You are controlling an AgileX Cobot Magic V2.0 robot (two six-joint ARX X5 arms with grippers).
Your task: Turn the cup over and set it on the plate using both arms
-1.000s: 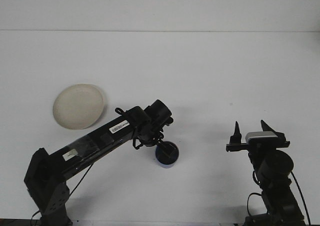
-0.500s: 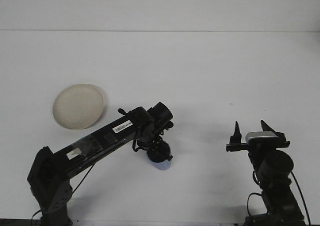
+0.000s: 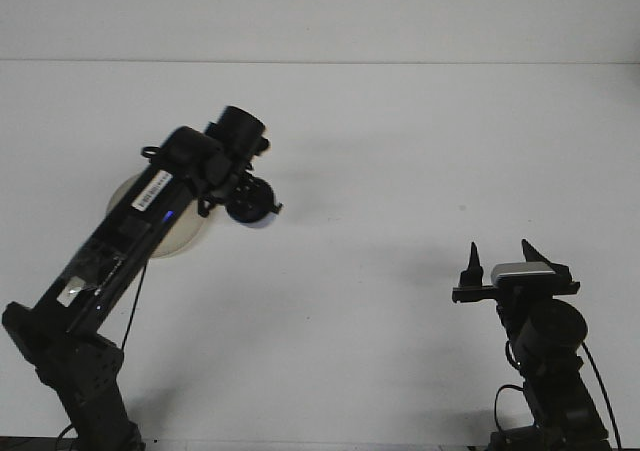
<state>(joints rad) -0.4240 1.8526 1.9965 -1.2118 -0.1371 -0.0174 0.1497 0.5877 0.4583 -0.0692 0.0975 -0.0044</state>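
Plate (image 3: 185, 239) mostly covered by the left arm (image 3: 140, 221), only slivers of rim showing; cup (image 3: 250, 203) dark and small, upright or tipped not discernible; left gripper (image 3: 243, 193) fingers lost against the cup; right arm (image 3: 545, 371) base cut off by bottom edge.

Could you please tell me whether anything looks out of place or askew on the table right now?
Nothing looks spilled or damaged. The blue cup is off the table, held by the left gripper beside the plate, which the arm partly hides. The right gripper waits open.
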